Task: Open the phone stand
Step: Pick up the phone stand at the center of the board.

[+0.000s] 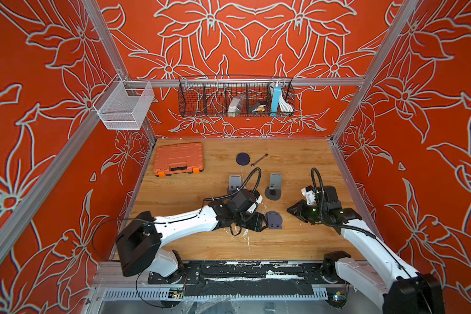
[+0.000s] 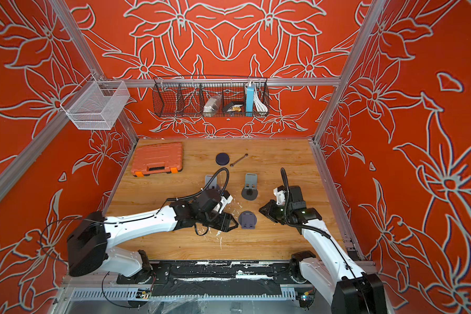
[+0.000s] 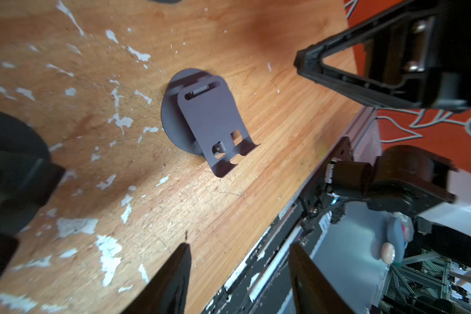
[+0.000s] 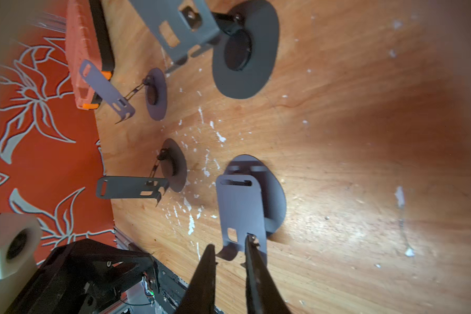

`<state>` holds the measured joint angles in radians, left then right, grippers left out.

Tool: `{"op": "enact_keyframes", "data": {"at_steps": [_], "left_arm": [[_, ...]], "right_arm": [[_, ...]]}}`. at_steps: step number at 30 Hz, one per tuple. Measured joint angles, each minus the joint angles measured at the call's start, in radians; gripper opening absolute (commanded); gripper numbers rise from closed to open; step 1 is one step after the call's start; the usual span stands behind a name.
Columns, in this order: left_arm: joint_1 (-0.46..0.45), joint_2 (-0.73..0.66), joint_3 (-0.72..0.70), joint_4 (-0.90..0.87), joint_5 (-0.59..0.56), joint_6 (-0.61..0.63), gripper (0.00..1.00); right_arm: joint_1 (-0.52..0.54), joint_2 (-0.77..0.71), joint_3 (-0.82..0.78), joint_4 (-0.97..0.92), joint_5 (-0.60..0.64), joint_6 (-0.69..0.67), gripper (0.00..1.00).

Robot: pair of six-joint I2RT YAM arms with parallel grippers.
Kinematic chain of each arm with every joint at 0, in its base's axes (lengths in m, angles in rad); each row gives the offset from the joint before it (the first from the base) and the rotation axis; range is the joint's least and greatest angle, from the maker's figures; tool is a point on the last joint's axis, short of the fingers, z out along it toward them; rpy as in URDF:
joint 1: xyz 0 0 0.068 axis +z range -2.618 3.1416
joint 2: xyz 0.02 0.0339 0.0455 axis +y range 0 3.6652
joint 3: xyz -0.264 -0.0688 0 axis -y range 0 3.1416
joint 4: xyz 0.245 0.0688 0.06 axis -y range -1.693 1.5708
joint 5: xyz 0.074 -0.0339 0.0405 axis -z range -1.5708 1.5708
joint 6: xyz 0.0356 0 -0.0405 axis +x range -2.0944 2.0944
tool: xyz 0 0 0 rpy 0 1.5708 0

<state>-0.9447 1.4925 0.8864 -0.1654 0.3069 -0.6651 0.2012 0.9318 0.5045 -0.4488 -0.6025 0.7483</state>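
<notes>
Left tool (image 3: 239,246): fingers standing apart, holding nothing, hovering just beside the stand.
Grey folded metal phone stand with round base (image 1: 273,219): lying flat near the middle of the front edge of the wooden bench (image 1: 191,244).
Right tool (image 4: 229,244): fingers narrowly apart, clamping nothing, aiming at the plate's hooked lip.
Handling: pinning the base while lifting the lip is looking best.
Room: front edge lying near; an opened grey stand (image 1: 274,187) standing behind.

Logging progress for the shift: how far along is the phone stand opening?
Done: nothing; the folded phone stand lies flat on the table. In hand: left gripper and right gripper, both open, flank it without touching. Left: grasp and unfold it.
</notes>
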Motion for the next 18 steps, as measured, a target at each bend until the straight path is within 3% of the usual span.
{"op": "enact_keyframes", "data": {"at_steps": [8,18], "left_arm": [[-0.006,0.151,0.033,0.097,-0.061,-0.024,0.58],[0.022,0.244,0.051,0.196,-0.074,-0.027,0.55]], "right_arm": [[-0.024,-0.034,-0.019,-0.005,-0.003,-0.005,0.23],[-0.034,-0.009,-0.05,0.011,-0.026,-0.011,0.23]]}}
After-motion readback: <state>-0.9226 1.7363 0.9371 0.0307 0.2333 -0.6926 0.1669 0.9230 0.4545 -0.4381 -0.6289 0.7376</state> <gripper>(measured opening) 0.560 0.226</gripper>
